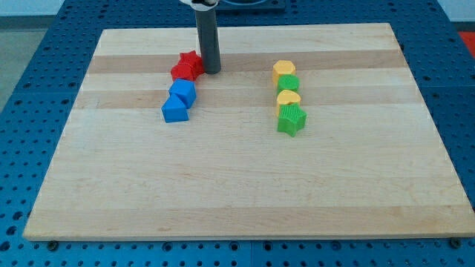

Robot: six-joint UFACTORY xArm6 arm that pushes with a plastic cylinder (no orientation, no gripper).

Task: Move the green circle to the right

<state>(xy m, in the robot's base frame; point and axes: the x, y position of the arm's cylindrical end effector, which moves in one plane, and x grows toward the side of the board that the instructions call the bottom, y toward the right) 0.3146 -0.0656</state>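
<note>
Eight blocks sit on the wooden board, in two groups. Left group: red star at the top, a second red block touching it just below-left, shape unclear. Below those a blue cube-like block, then another blue block touching it at the lower left. Right group is a near-vertical column: yellow block on top, green circle right under it and touching, then a yellow heart-like block, then a green star at the bottom. So the green circle is second from the top in the right column, right of board centre, wedged between the two yellow blocks.

The dark rod comes down from the view's top; my tip rests just to the right of the red blocks, touching or nearly touching the red star's right side. It is well apart from the green circle, off to its left. No fingers on this rig, only the plain rod, holding nothing. Blue perforated table surrounds the board.
</note>
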